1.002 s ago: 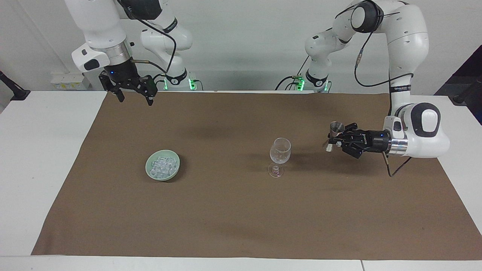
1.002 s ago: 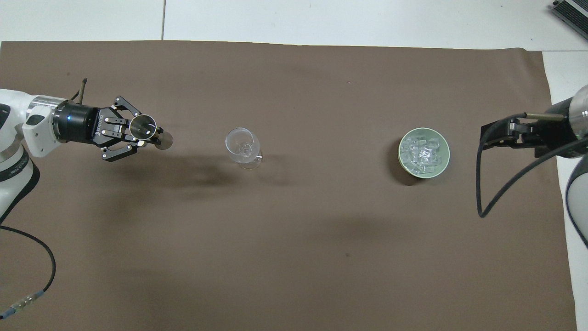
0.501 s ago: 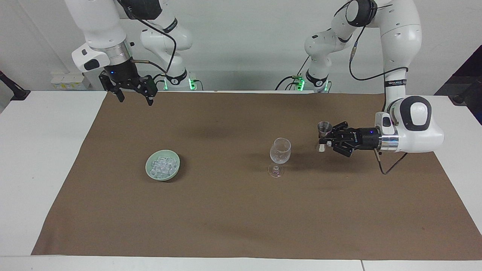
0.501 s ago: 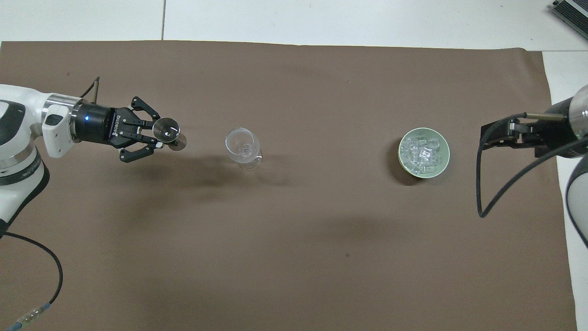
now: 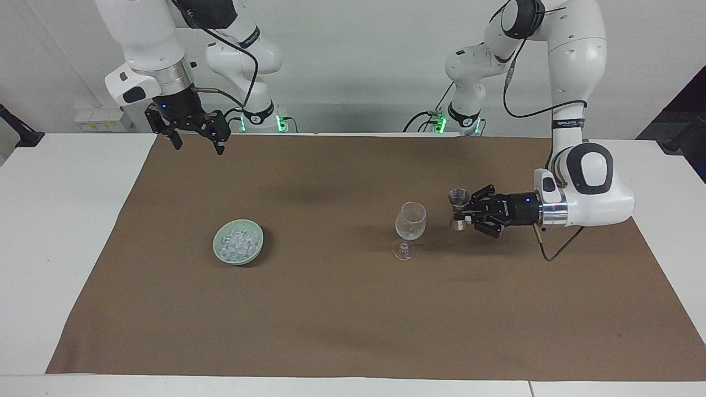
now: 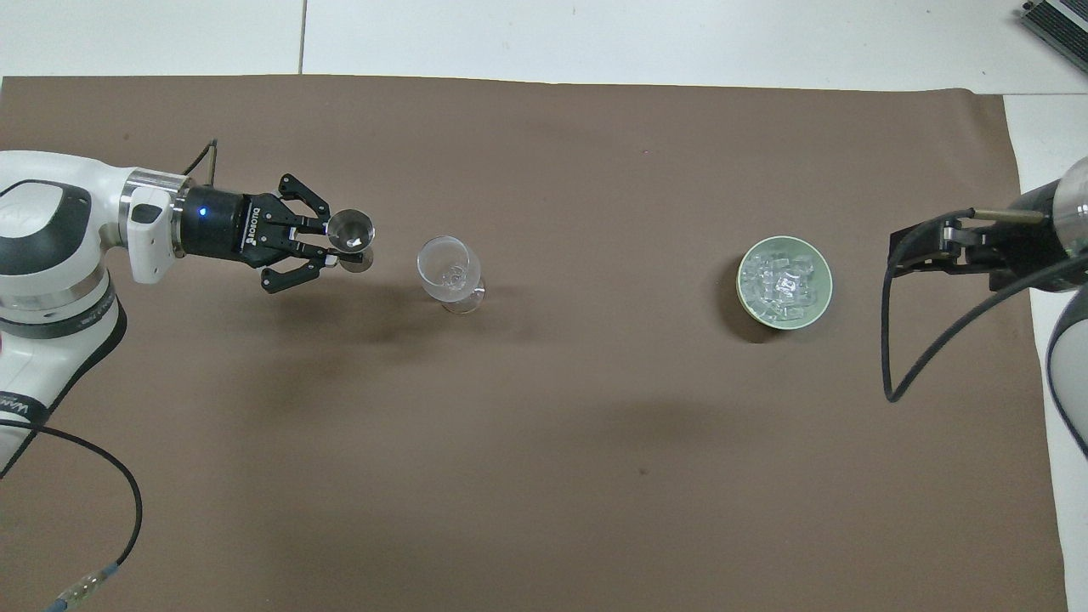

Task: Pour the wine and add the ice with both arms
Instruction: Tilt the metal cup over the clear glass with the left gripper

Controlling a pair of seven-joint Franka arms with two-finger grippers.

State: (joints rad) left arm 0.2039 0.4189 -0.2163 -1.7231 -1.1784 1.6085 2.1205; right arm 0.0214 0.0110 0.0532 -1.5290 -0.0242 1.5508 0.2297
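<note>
A clear stemmed glass (image 5: 410, 221) (image 6: 444, 269) stands upright mid-table on the brown cloth. My left gripper (image 5: 462, 212) (image 6: 336, 246) is shut on a small metal jigger (image 5: 458, 199) (image 6: 350, 230), held upright above the cloth just beside the glass, toward the left arm's end. A pale green bowl (image 5: 255, 254) (image 6: 816, 308) holds several small clear ice cubes (image 5: 239, 242) (image 6: 778, 282), toward the right arm's end. My right gripper (image 5: 197, 143) is open and empty, raised over the cloth's edge near the robots; only its arm end (image 6: 952, 246) shows in the overhead view.
A brown cloth (image 5: 353, 309) covers most of the white table (image 5: 60, 231). Black cables hang from both arms (image 6: 901, 357).
My left gripper has moved with the jigger toward the glass, from well apart to just beside it. The right arm has not moved.
</note>
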